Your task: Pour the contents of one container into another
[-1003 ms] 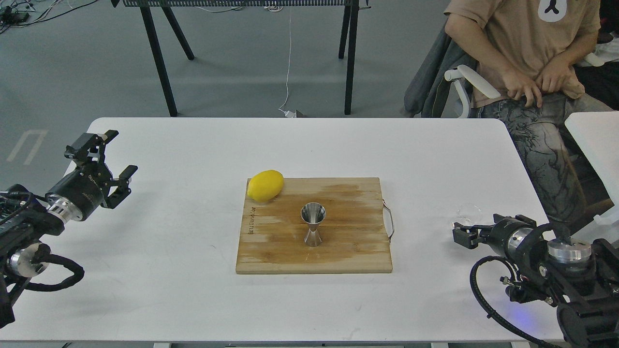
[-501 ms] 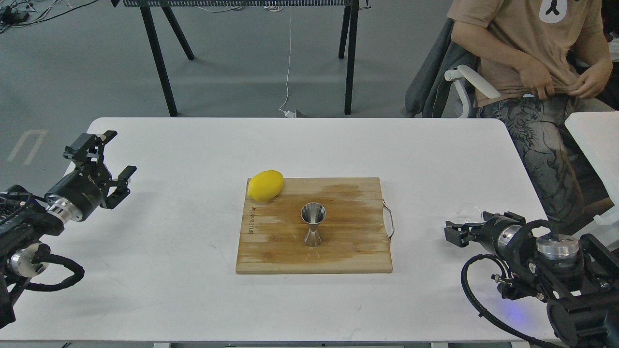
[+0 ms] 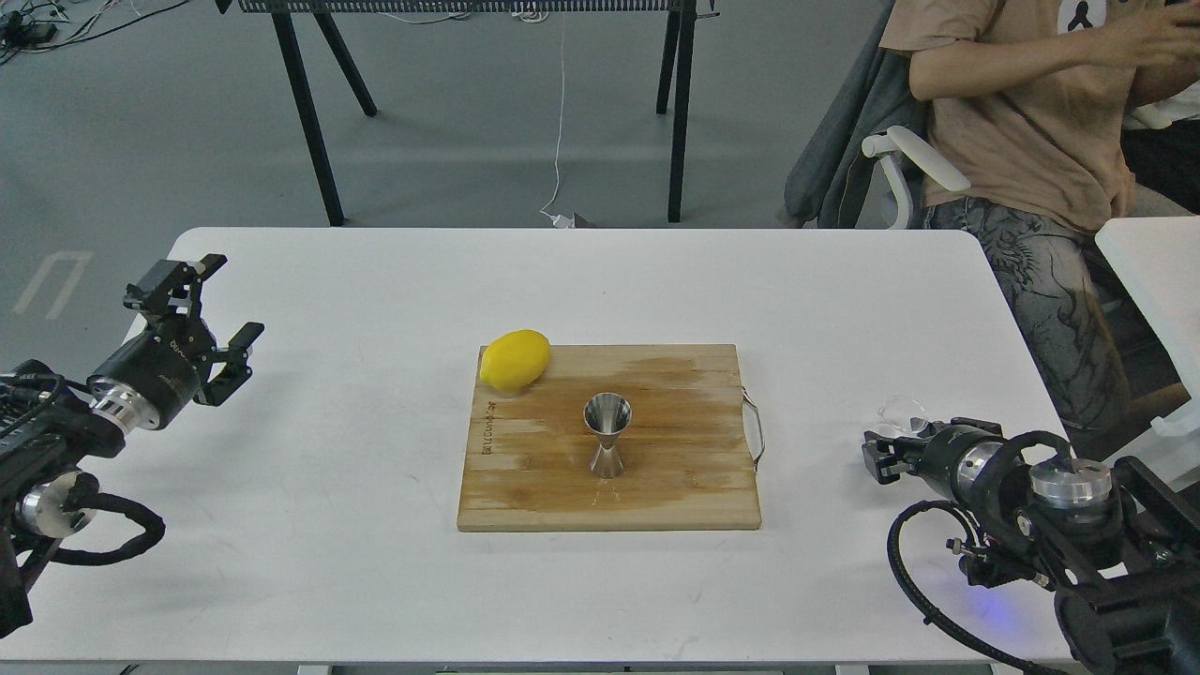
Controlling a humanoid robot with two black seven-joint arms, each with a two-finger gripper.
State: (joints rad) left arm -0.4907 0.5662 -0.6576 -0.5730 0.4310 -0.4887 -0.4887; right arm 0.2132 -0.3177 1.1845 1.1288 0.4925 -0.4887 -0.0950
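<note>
The shiny steel hourglass jigger [image 3: 607, 434] stands upright in the middle of the wooden cutting board [image 3: 675, 487]. Near the table's right edge sits the small clear glass cup [image 3: 902, 412], faint against the white top. My right gripper [image 3: 876, 457] is just in front of and below the cup. It is dark and seen from the side, its fingers pointing left. I cannot tell whether it touches the cup. At the far left, away from the board, my left gripper [image 3: 221, 306] stands open with nothing in it.
A yellow lemon [image 3: 515, 359] lies on the board's back left corner. The board has a metal handle [image 3: 756, 429] facing right. A seated person [image 3: 1022, 122] is beyond the back right corner, and another table's edge [image 3: 1148, 262] is at far right.
My right arm has shifted a little to the left, bringing its gripper closer under the glass cup. The person has raised their hands. The left arm has barely moved.
</note>
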